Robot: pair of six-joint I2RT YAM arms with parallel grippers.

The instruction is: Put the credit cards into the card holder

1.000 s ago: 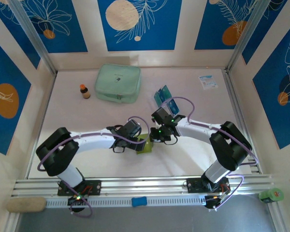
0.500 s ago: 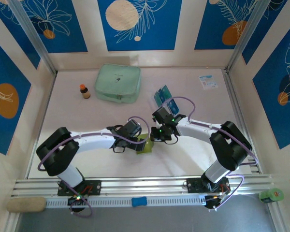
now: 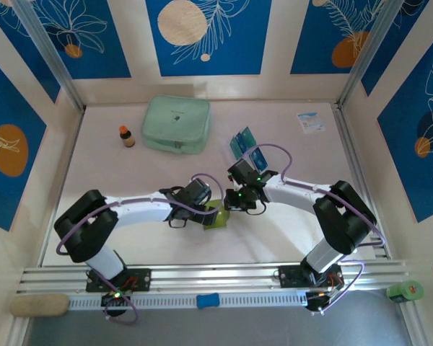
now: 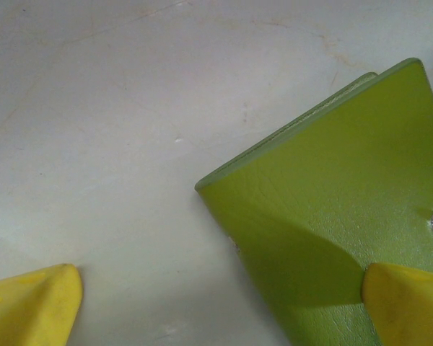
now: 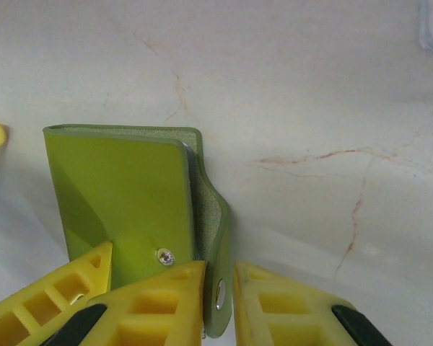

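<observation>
Your right tool (image 5: 218,271) is clenched on the card holder (image 5: 119,194). Its two yellow fingers (image 5: 159,303) pinch the loose snap flap between them, with one snap stud showing in the narrow gap and another on the holder's face just beside the inner finger. The flap curls up from the right edge of the olive-green body, which otherwise lies flat on the pale marbled surface (image 5: 310,108).

Your left tool (image 4: 216,310) is released, its yellow tips set wide apart. One fingertip (image 4: 404,303) sits over a corner of the card holder (image 4: 332,202), close to the round snap. The other fingertip is over bare surface, well clear of the holder. You cannot tell from the wrist view whether the nearer tip presses the leather or only hangs above it.

From the top camera, both tools meet in the middle of the surface (image 3: 101,169). The left tool (image 3: 208,210) and right tool (image 3: 231,205) are on either side of the card holder (image 3: 216,218).

The credit cards (image 3: 242,141) lie farther back, just beyond the right arm's wrist. They make a small blue and teal cluster, apart from the holder.

Towards the back left there is a mint pouch (image 3: 176,124), with a small orange-capped bottle (image 3: 127,136) beside it. A white-and-blue paper packet (image 3: 311,121) lies at the back right.
</observation>
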